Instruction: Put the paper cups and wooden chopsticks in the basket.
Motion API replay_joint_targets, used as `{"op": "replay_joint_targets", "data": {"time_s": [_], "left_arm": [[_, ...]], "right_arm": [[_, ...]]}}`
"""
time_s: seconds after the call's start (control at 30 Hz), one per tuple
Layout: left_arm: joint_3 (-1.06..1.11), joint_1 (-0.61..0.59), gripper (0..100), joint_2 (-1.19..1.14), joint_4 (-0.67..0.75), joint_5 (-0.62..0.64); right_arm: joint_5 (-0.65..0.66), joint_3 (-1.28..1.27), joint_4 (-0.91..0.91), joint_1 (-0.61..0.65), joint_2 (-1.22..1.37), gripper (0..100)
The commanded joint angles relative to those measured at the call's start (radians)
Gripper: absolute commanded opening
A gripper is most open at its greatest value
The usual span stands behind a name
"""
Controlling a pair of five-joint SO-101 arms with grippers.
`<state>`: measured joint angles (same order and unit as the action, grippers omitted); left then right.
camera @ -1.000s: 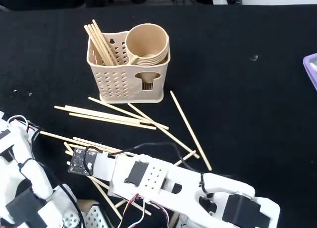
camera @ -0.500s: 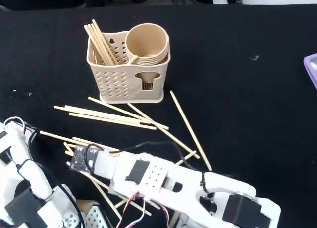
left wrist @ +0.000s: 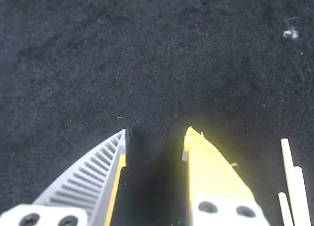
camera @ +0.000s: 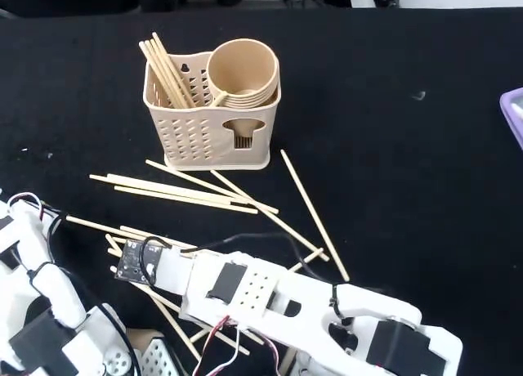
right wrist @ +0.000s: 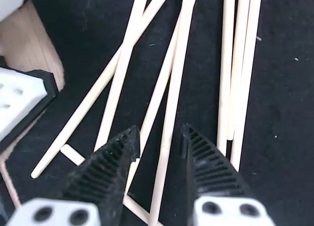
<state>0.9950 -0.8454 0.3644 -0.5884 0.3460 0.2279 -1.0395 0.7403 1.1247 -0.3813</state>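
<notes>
A beige slotted basket (camera: pixel 196 135) stands at the far middle of the black cloth. It holds stacked paper cups (camera: pixel 243 69) and several wooden chopsticks (camera: pixel 167 69). More chopsticks (camera: pixel 184 190) lie scattered in front of it, and one chopstick (camera: pixel 315 217) lies apart to the right. My right arm (camera: pixel 245 290) stretches low across the near pile. My right gripper (right wrist: pixel 159 135) is open just above the chopsticks (right wrist: pixel 169 108), one of which runs between its black fingers. My left gripper (left wrist: pixel 156 132) is open over bare cloth, with chopstick ends (left wrist: pixel 292 167) beside it.
My left arm (camera: pixel 33 311) sits at the near left corner. A bare wooden patch (right wrist: pixel 29 49) and a white arm part (right wrist: pixel 19 98) lie close beside the pile. A purple object (camera: pixel 515 114) pokes in at the right edge.
My right arm's wrist has edged slightly right and towards the basket over the pile. The chopsticks and the basket have not moved.
</notes>
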Motion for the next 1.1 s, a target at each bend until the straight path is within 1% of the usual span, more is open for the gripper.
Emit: {"op": "replay_joint_targets", "data": {"time_s": [0.0, 0.23, 0.4, 0.47, 0.53, 0.6, 0.73, 0.93, 1.07], "left_arm": [[-0.027, -0.007, 19, 0.015, 0.014, -0.006], [-0.025, -0.007, 19, 0.015, 0.014, -0.006], [-0.025, -0.007, 19, 0.015, 0.014, -0.006], [-0.025, -0.005, 19, 0.015, 0.014, -0.006], [-0.025, -0.005, 19, 0.015, 0.014, -0.006], [-0.027, -0.005, 19, 0.015, 0.014, -0.006], [-0.027, -0.005, 19, 0.015, 0.014, -0.006], [-0.027, -0.005, 19, 0.015, 0.014, -0.006], [-0.027, -0.004, 19, 0.015, 0.014, -0.006]], "right_arm": [[-0.009, 0.002, -0.017, -0.015, 0.016, 14.3], [-0.009, 0.044, -0.044, -0.015, 0.127, 14.2], [-0.005, 0.054, -0.044, -0.020, 0.136, 13.8], [-0.005, 0.054, -0.051, -0.020, 0.136, 9.3], [-0.005, 0.059, -0.052, -0.031, 0.136, 1.0], [-0.005, 0.062, -0.052, -0.055, 0.136, 2.1], [-0.005, 0.077, -0.044, -0.103, 0.136, 1.1], [-0.005, 0.079, -0.040, -0.104, 0.120, 1.1], [-0.003, 0.071, 0.037, -0.106, 0.004, 1.1]]}}
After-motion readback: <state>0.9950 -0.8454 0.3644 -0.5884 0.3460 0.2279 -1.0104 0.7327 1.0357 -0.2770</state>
